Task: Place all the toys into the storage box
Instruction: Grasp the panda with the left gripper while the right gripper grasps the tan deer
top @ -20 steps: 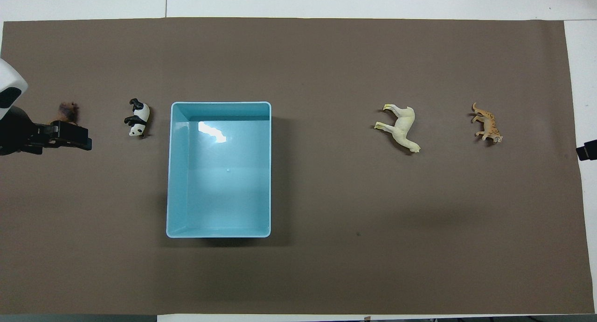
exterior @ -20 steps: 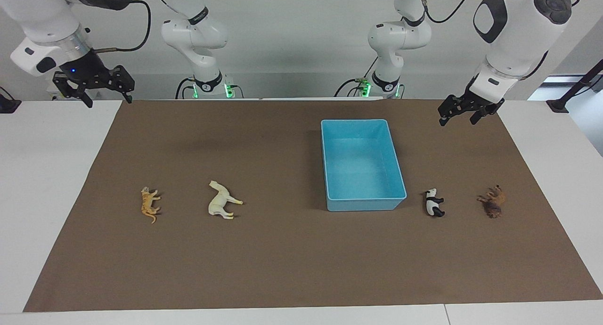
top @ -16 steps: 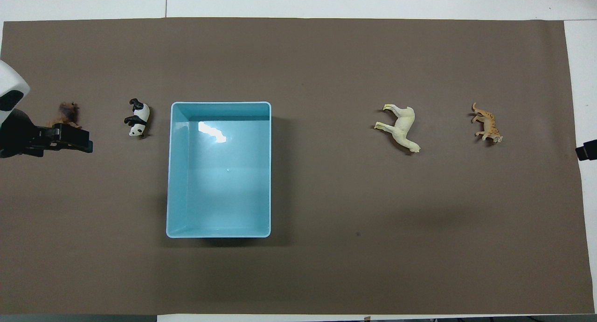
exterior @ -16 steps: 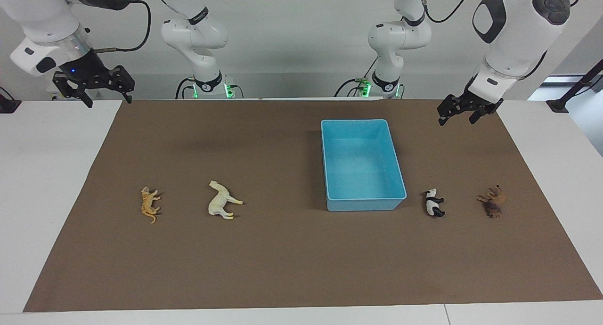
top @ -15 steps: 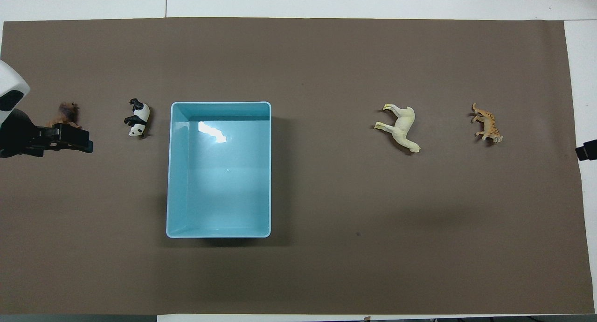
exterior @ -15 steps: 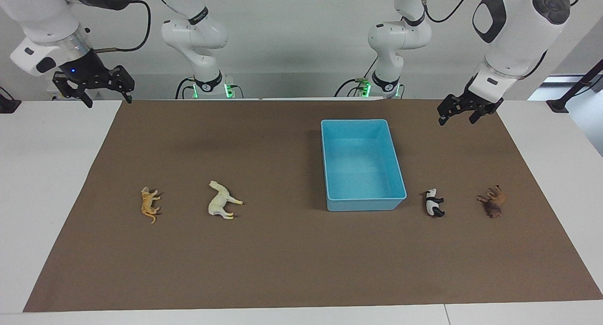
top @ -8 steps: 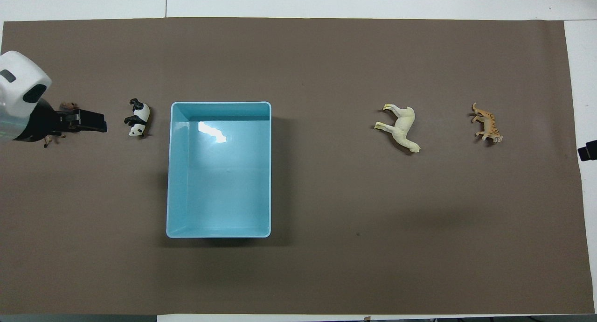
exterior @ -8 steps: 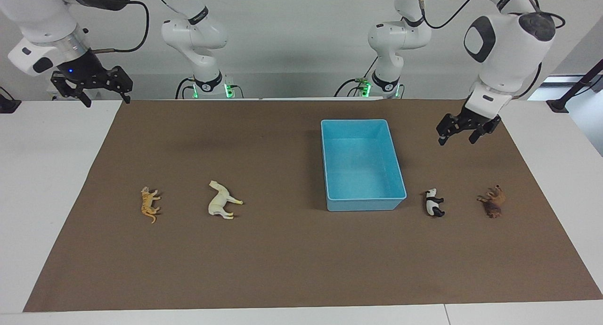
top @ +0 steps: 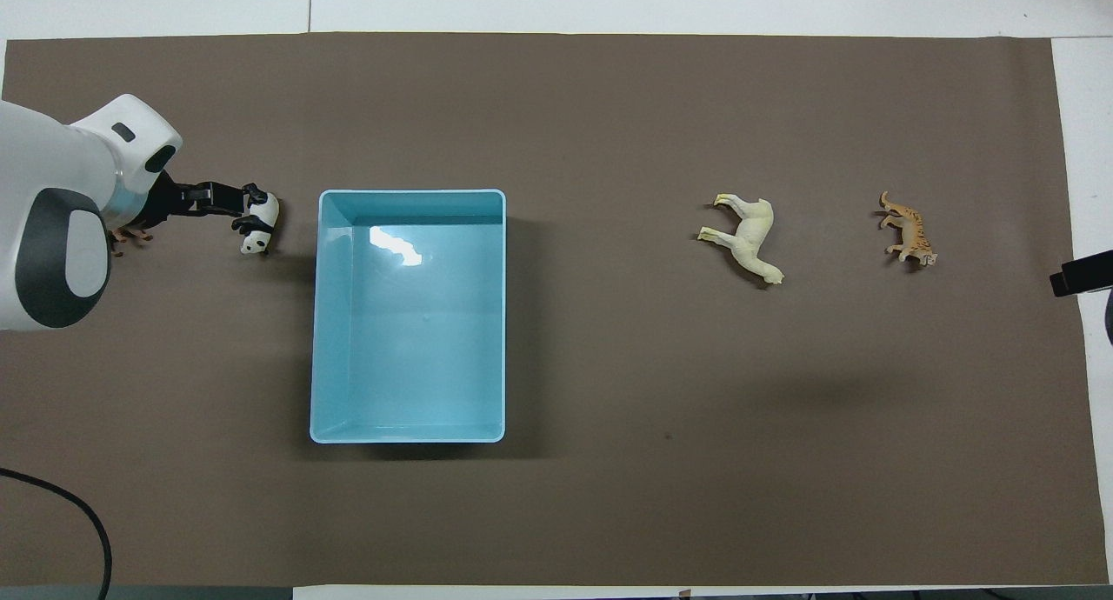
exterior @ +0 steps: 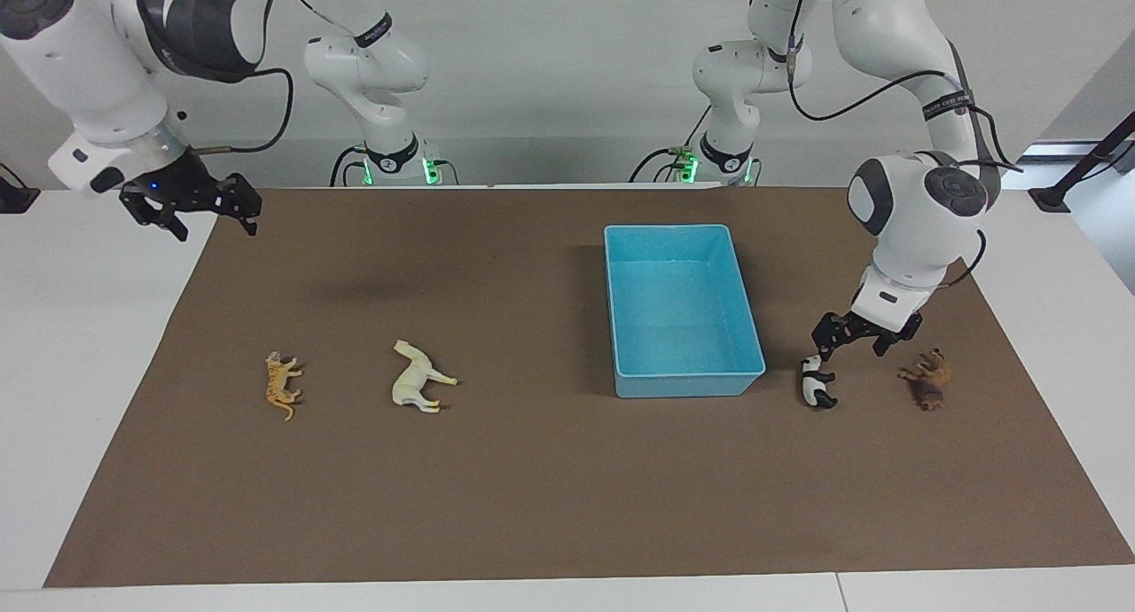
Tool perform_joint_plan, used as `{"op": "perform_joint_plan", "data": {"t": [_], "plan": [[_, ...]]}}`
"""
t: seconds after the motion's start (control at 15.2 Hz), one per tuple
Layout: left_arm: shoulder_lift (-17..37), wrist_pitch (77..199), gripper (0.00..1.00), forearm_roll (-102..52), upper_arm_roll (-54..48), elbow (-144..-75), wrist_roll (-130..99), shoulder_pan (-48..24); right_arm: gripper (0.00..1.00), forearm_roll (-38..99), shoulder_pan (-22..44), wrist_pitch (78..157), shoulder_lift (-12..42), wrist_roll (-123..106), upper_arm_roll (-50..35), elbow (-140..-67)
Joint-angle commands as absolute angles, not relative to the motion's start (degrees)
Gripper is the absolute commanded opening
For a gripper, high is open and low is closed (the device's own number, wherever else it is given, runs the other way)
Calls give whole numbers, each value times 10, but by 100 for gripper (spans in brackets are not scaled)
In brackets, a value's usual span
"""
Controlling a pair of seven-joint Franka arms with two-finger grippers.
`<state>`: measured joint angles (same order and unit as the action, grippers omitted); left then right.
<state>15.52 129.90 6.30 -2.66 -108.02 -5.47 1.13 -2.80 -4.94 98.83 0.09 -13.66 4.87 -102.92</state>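
A: Item one, container?

B: Light blue rectangular plastic storage box with low walls and a rim, nothing inside it, on the brown rectangular mat, toward the left arm's end and nearer the mat's robot-side edge than its outer edge

A: Items two to five, toys?

B: Black-and-white plastic panda figurine, lying on its side just beside the box's outer corner. Brown plastic lion figurine, also on its side, between the panda and the mat's short edge at the left arm's end. Larger cream-white plastic horse figurine and orange striped plastic tiger figurine, both lying flat toward the right arm's end; the tiger is closer to that short edge. All four form one row across the mat, none in the box

A: Grippers?

B: Left gripper, fingers spread wide and holding nothing, low over the gap between panda and lion, one finger some way above the panda's hind legs. It is not touching. Right gripper, jaws likewise wide apart and bare, up in the air near the middle of the mat's short edge, right arm's end

A: Obstructions?

B: The left arm's white wrist covers most of the lion from overhead; the box wall stands close beside the panda
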Motion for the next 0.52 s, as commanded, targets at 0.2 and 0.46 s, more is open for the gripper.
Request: {"op": "perform_joint_plan", "data": {"t": [0.2, 0.46], "plan": [[192, 1330, 100, 118, -29, -1077, -135, 5, 100, -30, -51, 1103, 93, -114, 43, -1047], [193, 1335, 100, 118, -29, -1081, -141, 1, 100, -30, -51, 1188, 119, -119, 42, -1085]]}}
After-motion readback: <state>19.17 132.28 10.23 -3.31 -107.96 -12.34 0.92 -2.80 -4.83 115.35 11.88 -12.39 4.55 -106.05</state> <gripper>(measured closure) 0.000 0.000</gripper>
